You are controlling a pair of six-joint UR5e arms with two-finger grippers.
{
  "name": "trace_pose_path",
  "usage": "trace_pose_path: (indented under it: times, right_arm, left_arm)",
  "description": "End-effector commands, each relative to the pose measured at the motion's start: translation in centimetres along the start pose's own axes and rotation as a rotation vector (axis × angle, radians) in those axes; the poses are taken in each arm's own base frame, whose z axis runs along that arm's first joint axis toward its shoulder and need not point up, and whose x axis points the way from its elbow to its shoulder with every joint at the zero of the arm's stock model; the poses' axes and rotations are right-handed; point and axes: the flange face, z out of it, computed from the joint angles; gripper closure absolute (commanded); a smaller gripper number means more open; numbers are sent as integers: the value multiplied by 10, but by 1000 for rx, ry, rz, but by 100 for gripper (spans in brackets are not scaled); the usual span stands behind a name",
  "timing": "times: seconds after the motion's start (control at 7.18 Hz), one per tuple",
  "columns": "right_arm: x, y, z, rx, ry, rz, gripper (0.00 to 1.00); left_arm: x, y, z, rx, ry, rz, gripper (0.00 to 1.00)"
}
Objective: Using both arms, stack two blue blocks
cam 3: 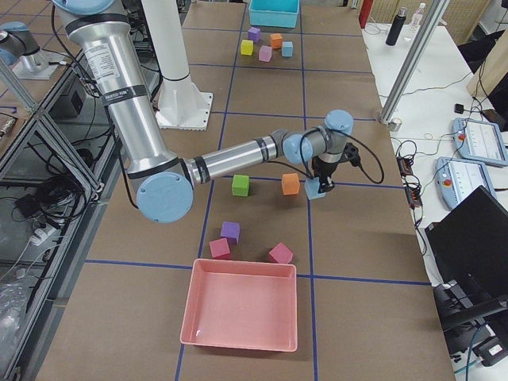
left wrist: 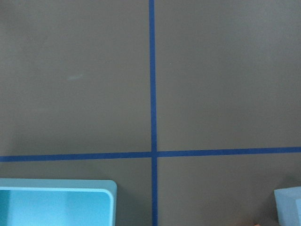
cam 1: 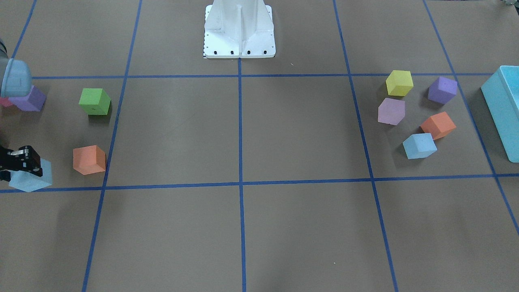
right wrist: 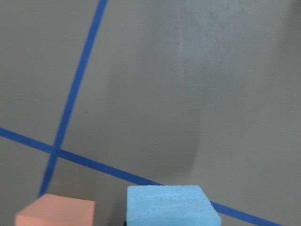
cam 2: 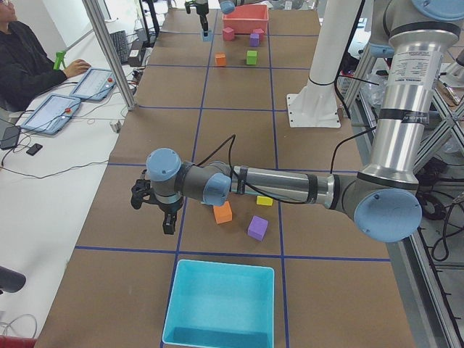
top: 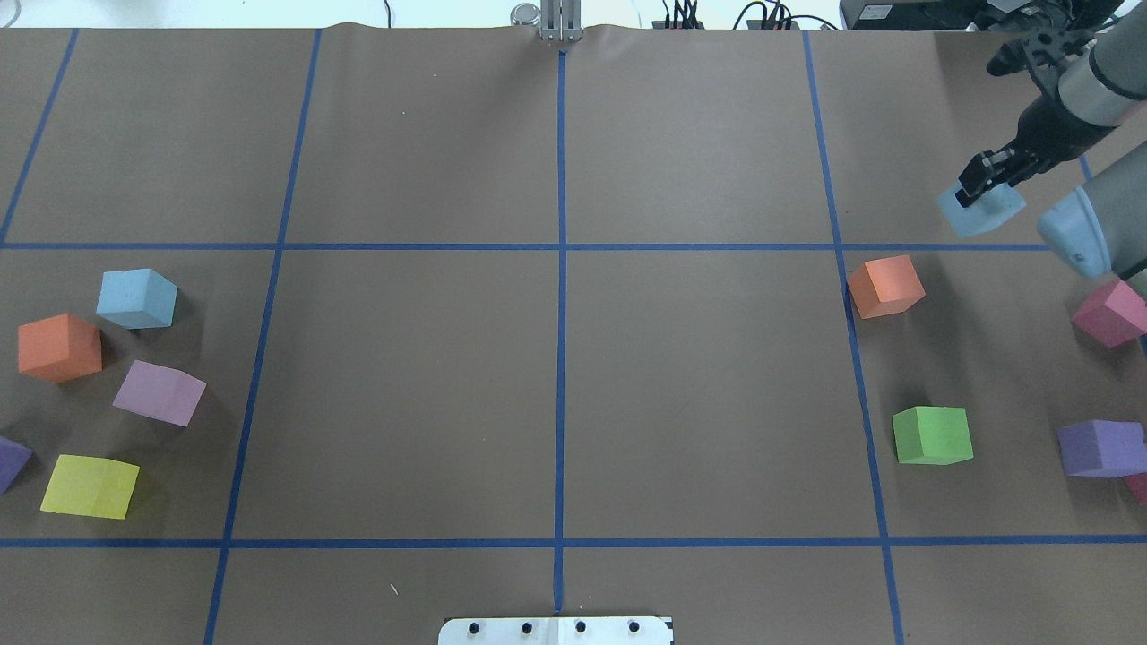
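Note:
One pale blue block (top: 993, 213) is held in the air at the far right. My right gripper (top: 977, 190) stands straight down on it, fingers on either side, shut on it. In the front view this gripper (cam 1: 20, 175) and block (cam 1: 32, 182) are at the left edge. The right wrist view shows the block (right wrist: 171, 205) at the bottom centre. The other blue block (top: 136, 298) lies among the cubes on the left; the front view also shows it (cam 1: 419, 146). My left gripper (cam 2: 154, 214) hovers above the table near them. I cannot tell whether it is open.
Orange (top: 885, 286), green (top: 932, 435), purple (top: 1100, 448) and pink (top: 1111, 313) cubes lie near the right arm. Orange (top: 59, 348), lilac (top: 159, 392) and yellow (top: 90, 486) cubes surround the left blue block. The turquoise box (cam 2: 217, 304) and a pink tray (cam 3: 242, 313) stand at the table's ends.

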Motion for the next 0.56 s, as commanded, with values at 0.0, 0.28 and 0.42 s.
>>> trace_pose_path:
  times: [0.0, 0.28, 0.42]
  right_arm:
    - [-105, -12, -40, -12, -21, 115, 65]
    - [-192, -18, -33, -13, -42, 174, 65]
    - [-233, -14, -18, -8, -12, 197, 65]
  left_arm:
    - [69, 8, 50, -16, 10, -53, 2]
    - [152, -1, 76, -4, 9, -116, 2]
    - [188, 3, 93, 2, -10, -142, 2]
